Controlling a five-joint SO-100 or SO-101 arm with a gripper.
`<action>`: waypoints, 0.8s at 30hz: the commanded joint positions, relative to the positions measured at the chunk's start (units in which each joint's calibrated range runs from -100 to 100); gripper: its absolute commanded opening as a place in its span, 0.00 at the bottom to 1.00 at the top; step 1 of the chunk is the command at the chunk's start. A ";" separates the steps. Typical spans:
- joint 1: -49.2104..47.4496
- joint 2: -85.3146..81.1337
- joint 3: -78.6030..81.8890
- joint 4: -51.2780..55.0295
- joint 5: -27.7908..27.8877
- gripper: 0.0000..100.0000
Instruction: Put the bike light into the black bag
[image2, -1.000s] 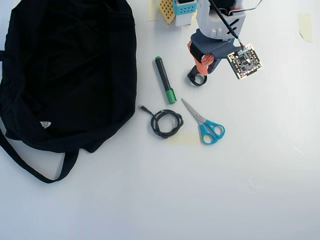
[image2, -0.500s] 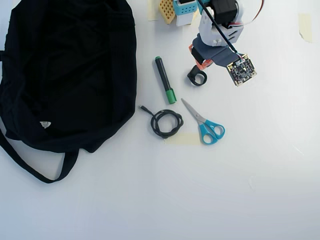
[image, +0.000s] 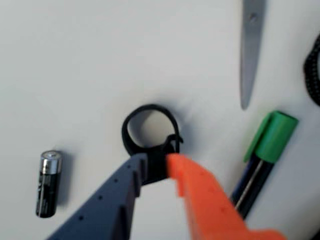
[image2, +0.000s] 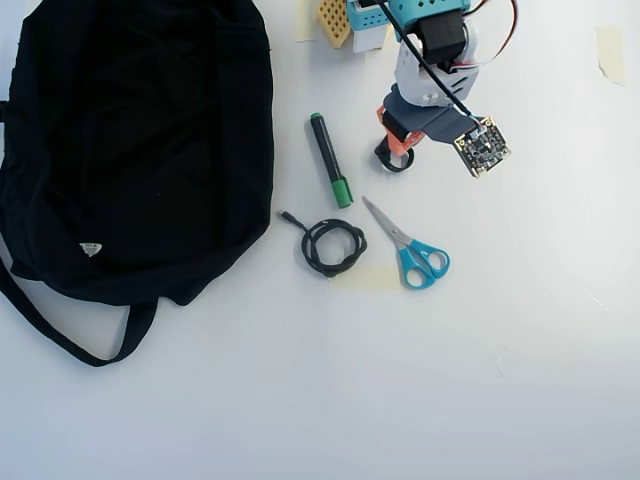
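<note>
A small black rubbery ring-shaped bike light (image: 150, 137) lies on a white table (image2: 500, 350), just beside the green-capped end of a dark marker pen (image2: 329, 160) and well apart from the large black soft fabric bag (image2: 130, 150) on the marker's far side in the overhead view. The arm's pincer (image: 156, 167), one dark blue finger and one orange, is clenched on the light's chunky block, with the open loop poking out beyond the fingertips. The light looks very light and will not strain the arm. Its strap seems soft and springy, so squeezing the loop would likely let it fold or squirm free; the stiff block is the sound place to hold. A black battery with a silver end (image: 49, 183) lies on the other side of the light from the marker. Blue-handled scissors (image2: 410, 245) and a coiled black cable (image2: 330, 246) lie near the marker's green cap.
</note>
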 joint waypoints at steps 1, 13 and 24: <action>0.43 -0.87 1.17 -2.58 0.18 0.18; 0.73 7.60 0.54 -7.49 0.08 0.21; 1.33 8.43 2.16 -6.80 0.13 0.21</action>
